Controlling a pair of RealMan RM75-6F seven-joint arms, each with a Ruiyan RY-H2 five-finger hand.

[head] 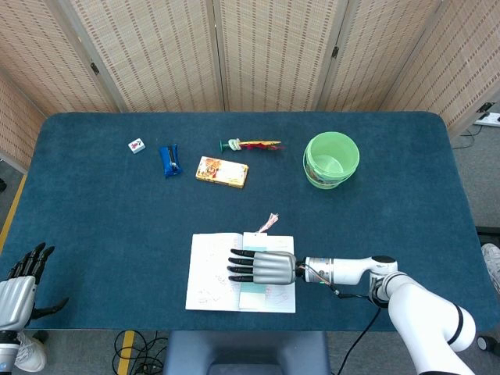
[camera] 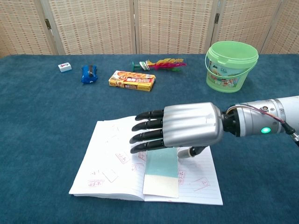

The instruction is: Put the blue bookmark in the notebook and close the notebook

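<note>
The open notebook [camera: 105, 168] lies flat near the table's front edge, its pages lined and stamped in red. The blue bookmark [camera: 161, 172], a pale blue-to-cream card, rests on it along the spine; the same card [head: 252, 293] shows in the head view, with a pink tassel [head: 268, 223] past the notebook's [head: 209, 283] far edge. My right hand [camera: 187, 125] hovers palm down over the bookmark's upper part, fingers stretched out toward the left page, thumb beside the card, holding nothing. My left hand [head: 19, 285] hangs off the table's front left corner, fingers apart and empty.
A green bucket [camera: 232, 65] stands at the back right. Along the back lie a feathered toy [camera: 159, 63], an orange box [camera: 132, 80], a blue object [camera: 88, 73] and a small white tile [camera: 65, 67]. Folding screens close off the rear.
</note>
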